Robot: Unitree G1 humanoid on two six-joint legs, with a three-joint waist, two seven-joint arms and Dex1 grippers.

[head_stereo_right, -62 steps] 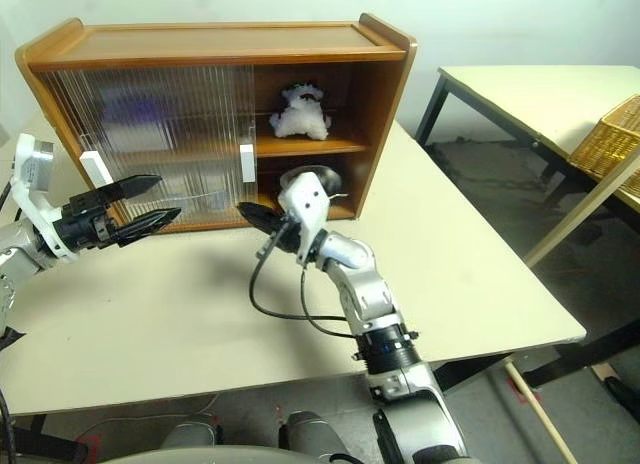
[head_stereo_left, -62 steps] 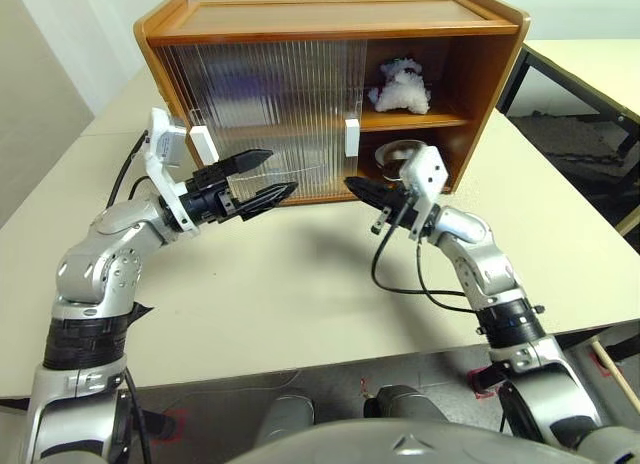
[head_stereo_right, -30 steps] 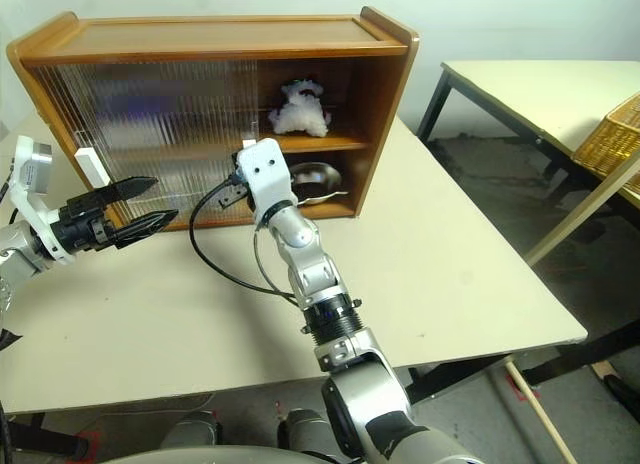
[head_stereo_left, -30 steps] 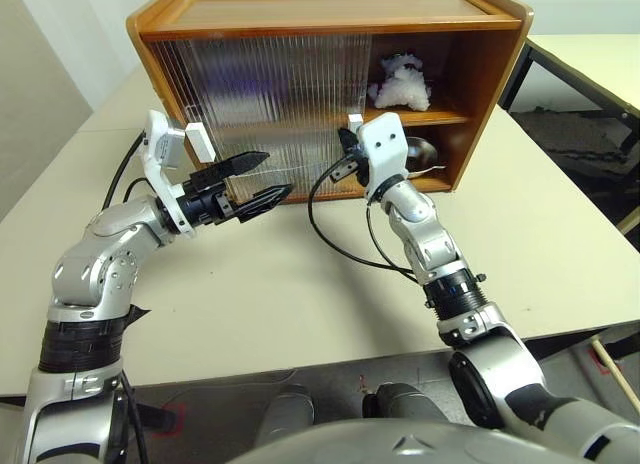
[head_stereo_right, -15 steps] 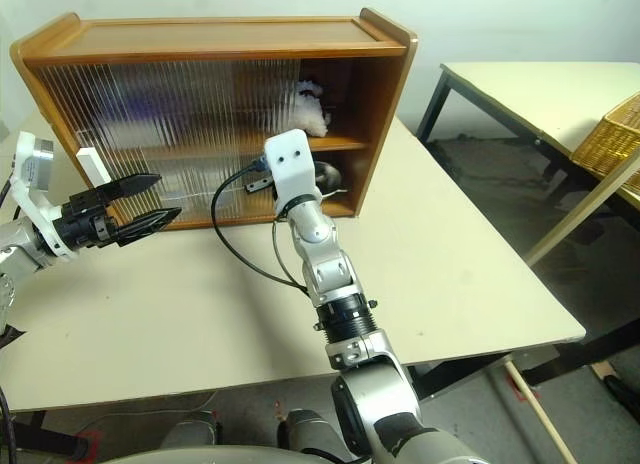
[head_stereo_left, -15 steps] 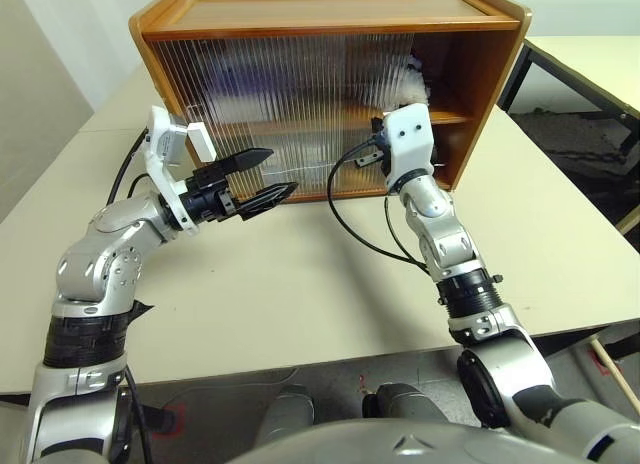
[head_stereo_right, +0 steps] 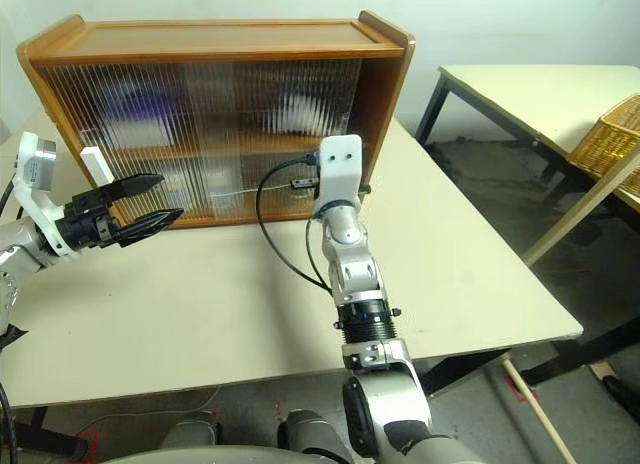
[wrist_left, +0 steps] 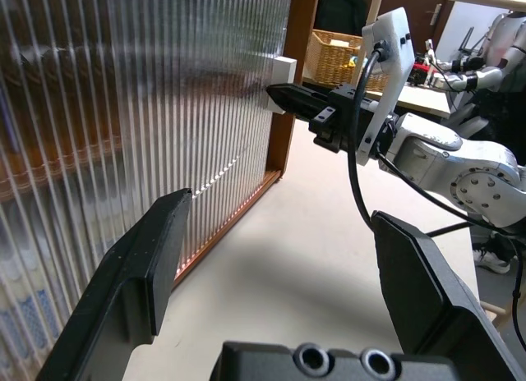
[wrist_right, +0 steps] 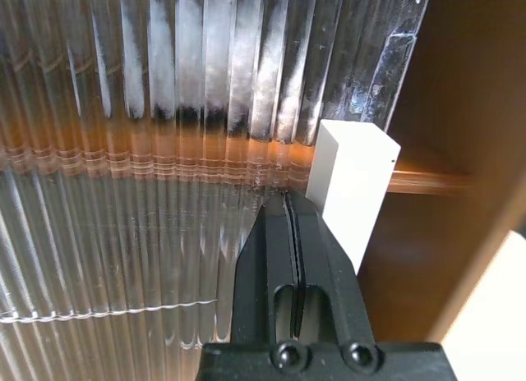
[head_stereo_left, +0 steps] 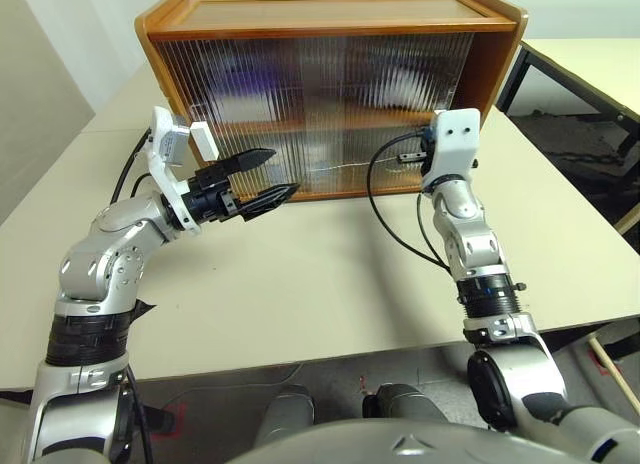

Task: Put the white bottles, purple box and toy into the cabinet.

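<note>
Door slid across by the right claw: a sec ago the cabinet's right bay was seen open, w/ a white fluffy item on the upper shelf and a shiny bowl on the lower; half a sec ago a wide gap was still left; now the ribbed panel is drawn nearly to the right side wall. Both bays are covered by translucent ribbing. The right claw is pinched fully closed, nothing gripped; its tips are pressed against the panel just beside the white handle, so the door appears to have been pushed, not grasped. A thin strip of brown interior is left visible past the handle in the right wrist view.

Left claw is held spread wide, empty, level over the desk in front of the cabinet's left half, near the other white handle; no shift noted over the same sec.

Task items: none are seen on the desk. Behind the ribbing only blurs can be made out – a purplish smear upper left, pale patches lower left – so the box, bottles and toy can't be ID'd individually; presumably inside.

Meaning, as judged: loading looks finished, closing almost done; only withdrawal of the right arm seems left.
</note>
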